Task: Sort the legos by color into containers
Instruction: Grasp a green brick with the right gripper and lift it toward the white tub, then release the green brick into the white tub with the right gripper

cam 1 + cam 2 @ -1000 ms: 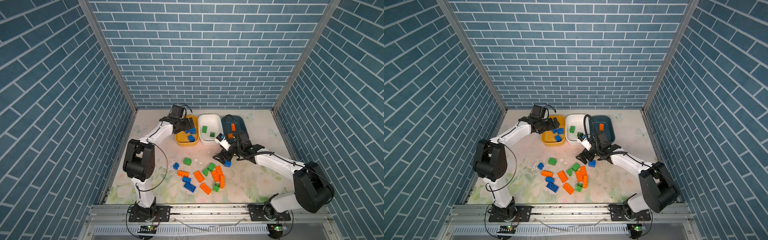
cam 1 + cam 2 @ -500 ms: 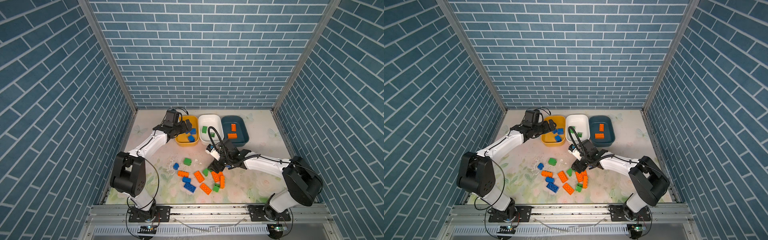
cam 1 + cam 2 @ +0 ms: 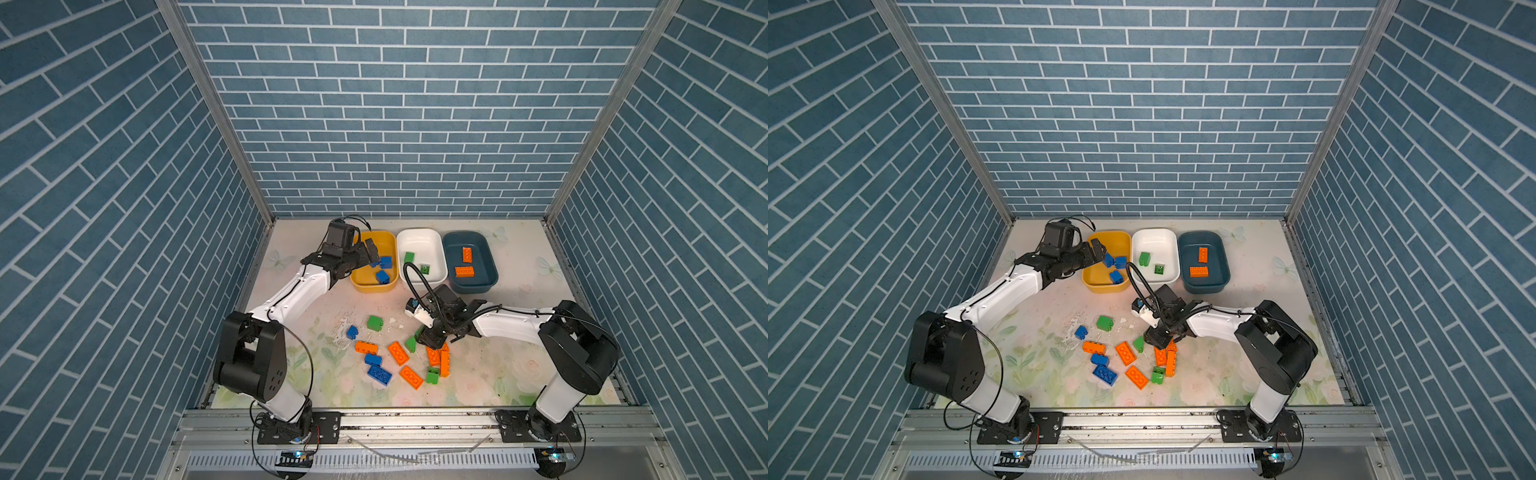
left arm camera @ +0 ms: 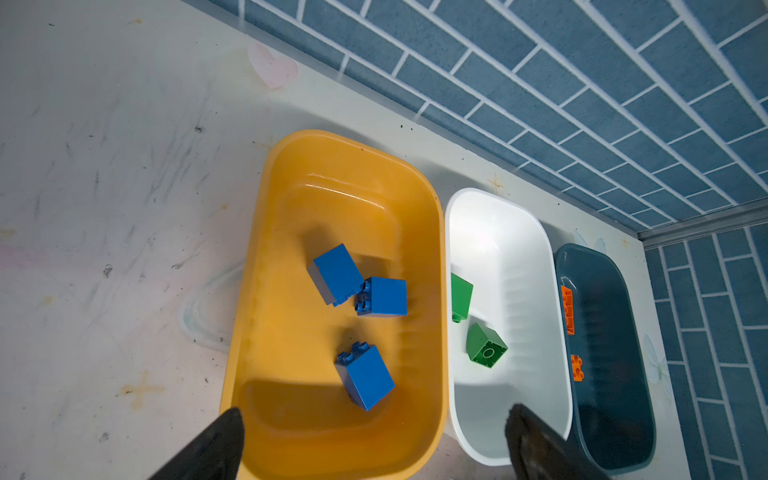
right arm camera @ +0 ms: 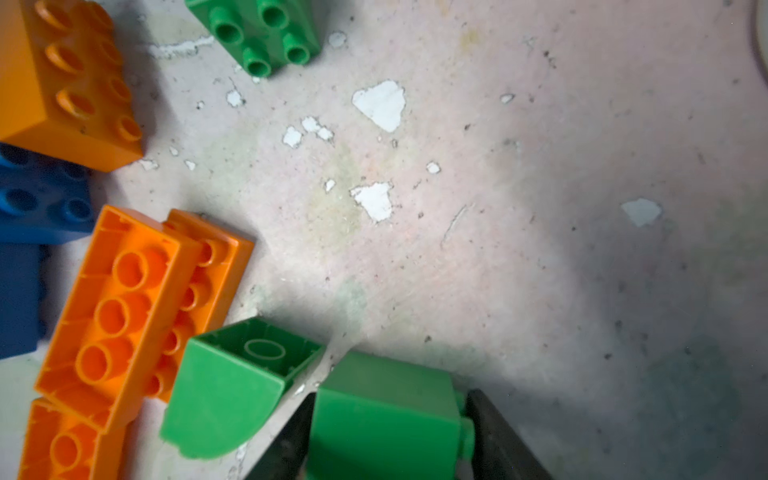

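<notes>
Since a second ago our right arm (image 3: 511,322) has swung from the teal tub (image 3: 478,246) down to the pile (image 3: 398,353), and we see the right end effector (image 3: 430,337) pinching a green brick (image 5: 386,415) on the desk (image 3: 498,374). Our left arm (image 3: 291,299) stretches forward, left end effector (image 3: 372,253) spread wide over the yellow tub (image 3: 374,288).

Two matching arms here, the left arm (image 3: 291,297) and the right arm (image 3: 511,324): glossy white tubular links broken up by chunky rounded black joint housings (image 3: 249,353), set on black base plates (image 3: 324,432) dotted with silver screws. Thin black cables (image 3: 311,372) loop off the links, and a thicker black hose (image 3: 406,277) curves by a white clip with a blue mark (image 3: 414,307). The left gripper (image 4: 374,411) and right gripper (image 5: 390,392) both end in flat, tapering matte-black fingers (image 4: 208,449).
</notes>
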Available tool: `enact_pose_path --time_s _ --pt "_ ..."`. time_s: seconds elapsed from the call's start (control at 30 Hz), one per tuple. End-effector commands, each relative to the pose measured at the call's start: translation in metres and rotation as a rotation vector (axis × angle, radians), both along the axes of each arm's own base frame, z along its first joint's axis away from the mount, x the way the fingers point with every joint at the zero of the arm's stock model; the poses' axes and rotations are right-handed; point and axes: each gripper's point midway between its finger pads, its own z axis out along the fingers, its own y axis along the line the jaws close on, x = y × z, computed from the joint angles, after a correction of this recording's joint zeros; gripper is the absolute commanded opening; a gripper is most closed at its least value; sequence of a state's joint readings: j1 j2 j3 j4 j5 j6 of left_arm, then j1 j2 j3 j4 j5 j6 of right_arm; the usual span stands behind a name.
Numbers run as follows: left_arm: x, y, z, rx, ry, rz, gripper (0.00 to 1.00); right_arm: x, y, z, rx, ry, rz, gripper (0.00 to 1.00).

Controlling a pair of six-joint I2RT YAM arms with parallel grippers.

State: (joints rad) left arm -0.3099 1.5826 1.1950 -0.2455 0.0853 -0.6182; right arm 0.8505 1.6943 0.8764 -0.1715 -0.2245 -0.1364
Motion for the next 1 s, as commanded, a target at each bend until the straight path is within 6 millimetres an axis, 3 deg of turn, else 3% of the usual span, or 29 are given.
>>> enact_pose_path --time_s 0.0,0.17,0.27,0.47,0.6,0.7,0.97 --pt "-0.002 0.008 0.002 0.014 0.001 0.031 0.99 0.004 0.009 0.008 0.026 -0.029 0.015 0.51" --pt "-0.007 0.010 0.000 0.020 -0.004 0.030 0.99 0.007 0.010 0.020 0.052 -0.069 0.037 0.39" --pt "-0.009 0.011 -0.001 0.014 -0.012 0.031 0.99 0.013 0.013 0.040 0.096 -0.119 0.039 0.36" --pt "-0.014 0.014 -0.006 0.026 0.008 0.040 0.99 0.054 0.018 0.101 0.266 -0.192 -0.110 0.35" --pt "-0.017 0.014 -0.006 0.020 0.008 0.035 0.99 0.100 0.011 0.125 0.326 -0.206 -0.296 0.35" --pt "-0.020 0.014 -0.009 0.023 0.019 0.032 0.99 0.130 0.003 0.131 0.329 -0.224 -0.395 0.35" --pt "-0.028 0.011 -0.013 0.028 0.028 -0.008 0.99 0.194 -0.015 0.101 0.090 -0.238 -0.572 0.39"
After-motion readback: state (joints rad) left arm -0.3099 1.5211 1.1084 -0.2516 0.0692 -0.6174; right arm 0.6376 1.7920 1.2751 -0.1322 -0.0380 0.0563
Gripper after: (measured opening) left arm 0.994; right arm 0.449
